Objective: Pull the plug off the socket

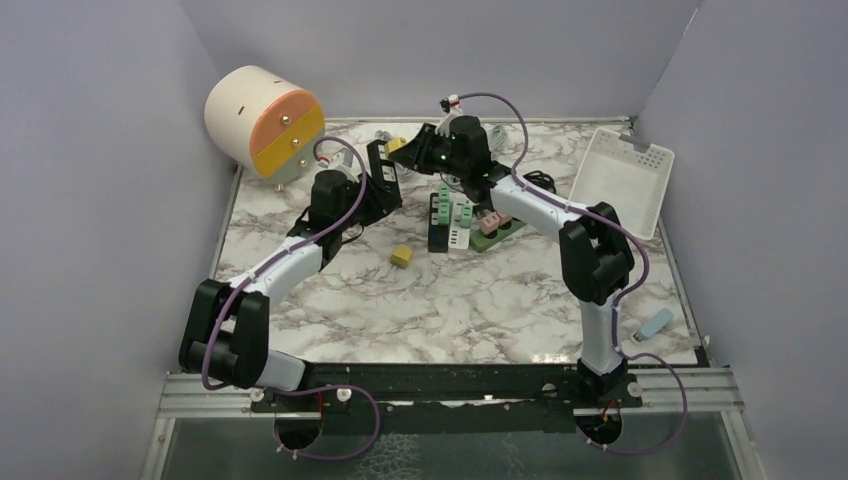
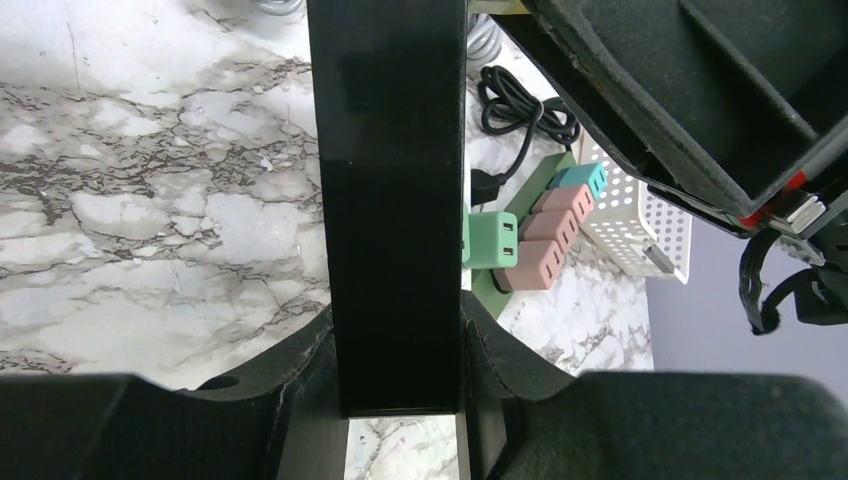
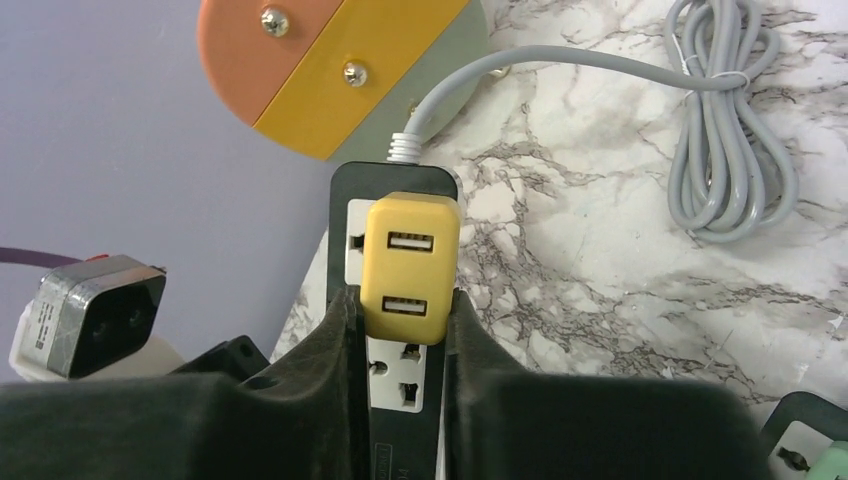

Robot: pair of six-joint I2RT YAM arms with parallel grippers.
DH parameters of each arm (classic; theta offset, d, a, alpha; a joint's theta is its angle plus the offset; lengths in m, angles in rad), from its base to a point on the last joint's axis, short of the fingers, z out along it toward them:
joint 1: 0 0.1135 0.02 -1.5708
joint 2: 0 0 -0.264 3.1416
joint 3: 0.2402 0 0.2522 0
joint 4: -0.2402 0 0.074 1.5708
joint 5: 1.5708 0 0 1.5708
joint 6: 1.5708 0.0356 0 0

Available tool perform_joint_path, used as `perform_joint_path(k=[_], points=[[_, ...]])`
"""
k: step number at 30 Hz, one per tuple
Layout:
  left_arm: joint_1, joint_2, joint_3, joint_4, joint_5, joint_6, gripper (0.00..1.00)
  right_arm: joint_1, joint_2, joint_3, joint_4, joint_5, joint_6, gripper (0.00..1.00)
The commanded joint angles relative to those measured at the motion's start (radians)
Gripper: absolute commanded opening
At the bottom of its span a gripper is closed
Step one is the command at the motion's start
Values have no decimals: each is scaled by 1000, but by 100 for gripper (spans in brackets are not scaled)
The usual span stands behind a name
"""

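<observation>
Well, nearest to me on the marble table point(image 1: 480, 310), a small pale blue gadget point(image 1: 655, 323) lies by the right arm's base. A little yellow block point(image 1: 401, 257) sits alone further in. Past that lie three spare strips side by side. Two carry green plugs point(image 1: 440, 212). The other is green and carries a row of pink plugs point(image 2: 548, 240) with a teal one at its far end. A black cord point(image 2: 520, 105) is coiled just behind them.

Beyond those, both arms meet at the task's own power strip point(image 3: 392, 178), a black one with a white face. The left gripper point(image 2: 400, 330) is clenched on its body, with the dark bar running up between the fingers. The yellow plug point(image 3: 410, 250) sits in the strip near its cable end. It shows two USB ports and no brand mark. The right gripper point(image 3: 400, 297) is clamped on the plug's lower half, one finger pressed to each side.

A grey cable point(image 3: 735, 130) leaves the strip's end and lies bundled on the marble to the right. The left arm's wrist camera at the left of the right wrist view has a side label, but the print is too small to read.

Furthest back, a cream drum point(image 1: 262, 120) with an orange and yellow face stands in the left corner. A white perforated basket point(image 1: 615, 185) leans at the right wall.
</observation>
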Motion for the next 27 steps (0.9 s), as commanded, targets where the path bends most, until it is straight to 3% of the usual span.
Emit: perform_joint_path(k=[1, 7, 12, 14, 16, 18, 21, 22, 25, 27], points=[[-15, -1, 9, 88, 11, 10, 0, 10, 21, 81, -15, 62, -31, 1], [-12, 15, 2, -7, -94, -1, 0, 11, -2, 150, -104, 144, -191, 1], [-13, 46, 18, -54, -130, -15, 0, 67, -59, 160, -140, 381, -429, 1], [-12, 54, 20, -59, -139, -18, 0, 55, -74, 139, -103, 226, -409, 1], [-12, 57, 20, -58, -154, -21, 0, -8, -58, 122, -45, -95, -253, 1], [-12, 58, 22, -57, -164, -21, 0, -43, -45, 84, 68, -238, -92, 1], [-8, 58, 21, -56, -175, -20, 0, 26, -83, 133, -174, 81, -256, 1], [-6, 57, 21, -57, -175, -19, 0, 42, -106, 106, -157, 123, -290, 1], [1, 67, 20, -58, -170, -14, 0, -1, -179, -45, 27, -83, -213, 1], [8, 75, 20, -58, -169, -12, 0, 37, -204, -2, -146, 154, -301, 1]])
